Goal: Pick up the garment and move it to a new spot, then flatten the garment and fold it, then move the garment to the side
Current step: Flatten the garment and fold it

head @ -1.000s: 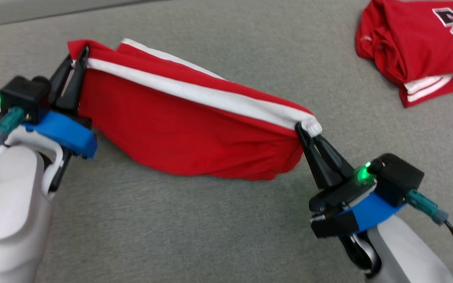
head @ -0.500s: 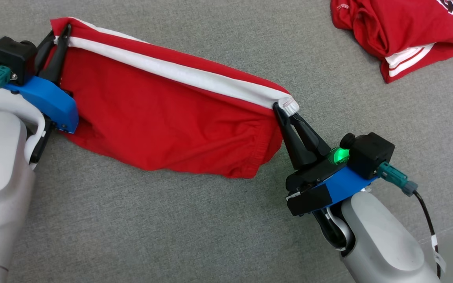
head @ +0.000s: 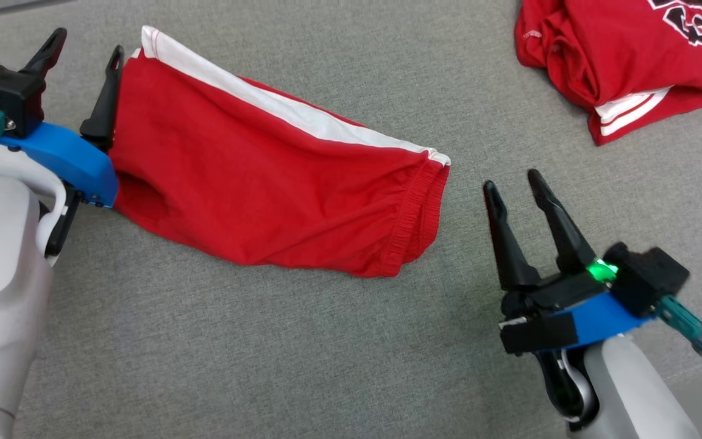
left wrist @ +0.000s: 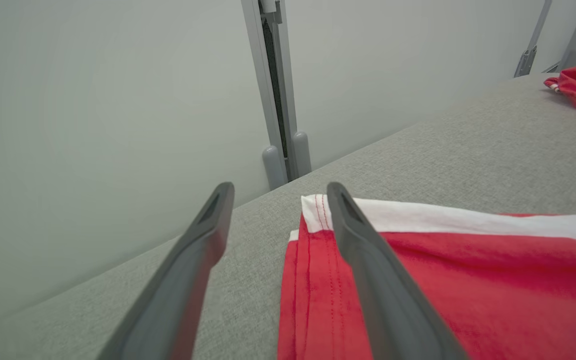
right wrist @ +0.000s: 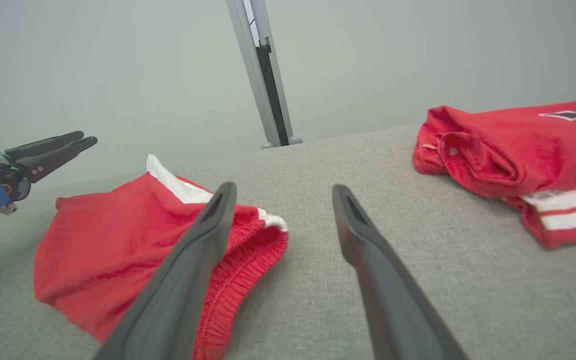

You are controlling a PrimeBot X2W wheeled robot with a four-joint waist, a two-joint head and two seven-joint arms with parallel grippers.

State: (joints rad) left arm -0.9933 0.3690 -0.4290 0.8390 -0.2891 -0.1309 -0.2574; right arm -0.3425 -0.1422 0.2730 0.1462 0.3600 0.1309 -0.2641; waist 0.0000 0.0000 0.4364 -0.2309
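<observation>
**A:** Start with the nearest gripper.

**B:** The right gripper (head: 510,180) is at the lower right of the head view. Its fingers are apart and hold nothing, just clear of the elastic waistband of the shorts (head: 265,183).

**A:** And the shorts?

**B:** They lie across the middle of the frame on the grey surface (head: 265,353). The waistband is toward the right and the white stripe runs along the upper edge.

**A:** The left gripper?

**B:** The left gripper (head: 88,42) is at the upper left, also spread and empty. One finger stands right at the hem corner, over the cloth in the wrist view. I cannot tell whether it touches.

**A:** How far along is the task?

**B:** I judge the shorts are set down at their spot and roughly spread. The lower edge still sags and there is a hollow at the left end. Smoothing, folding and shifting them aside look undone.

**A:** Any containers?

**B:** Nothing here holds anything. The shorts and a bunched red jersey (head: 625,61), upper right and well apart, both lie straight on the surface.
</observation>
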